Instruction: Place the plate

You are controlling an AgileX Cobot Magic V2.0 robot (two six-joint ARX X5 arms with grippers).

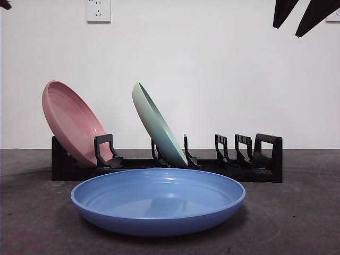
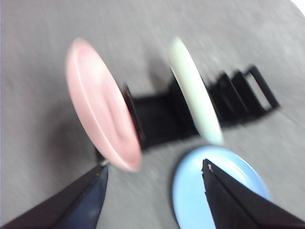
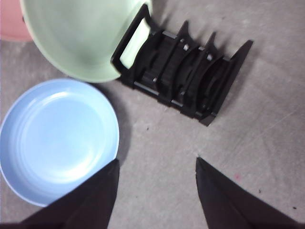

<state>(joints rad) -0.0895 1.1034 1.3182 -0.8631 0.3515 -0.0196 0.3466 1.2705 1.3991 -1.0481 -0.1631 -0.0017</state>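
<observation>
1. Blue plate (image 1: 158, 201) lies flat on the grey tabletop (image 1: 297, 212), right way up, just in front of the black rack (image 1: 265, 159) and not touching either end effector.
2. Right end effector (image 3: 157, 164) hangs above the tabletop with its two black jaws spread apart and nothing between them; in its wrist view one jaw overlaps the rim of the blue plate (image 3: 57, 138) and the other sits over bare tabletop (image 3: 267, 124).
3. Left end effector (image 2: 155, 169) is likewise parted and empty, held over the scene; its view is blurred, with the pink plate (image 2: 102, 102) near one jaw and the blue plate (image 2: 190, 191) partly behind the other.
4. In the front view two dark jaw tips (image 1: 297, 13) show at the top right corner and a small black tip (image 1: 5, 4) at the top left; both are well above the plates.
5. Pink plate (image 1: 71, 122) stands tilted in the rack's leftmost slot, leaning to the left.
6. Green plate (image 1: 156, 125) stands tilted in a slot near the rack's middle, also leaning left, apart from the pink one.
7. Slots to the right of the green plate hold nothing, and the rack (image 3: 190, 81) ends in a tall loop-shaped upright.
8. Behind the rack is a white wall with a socket (image 1: 98, 9) high up.
</observation>
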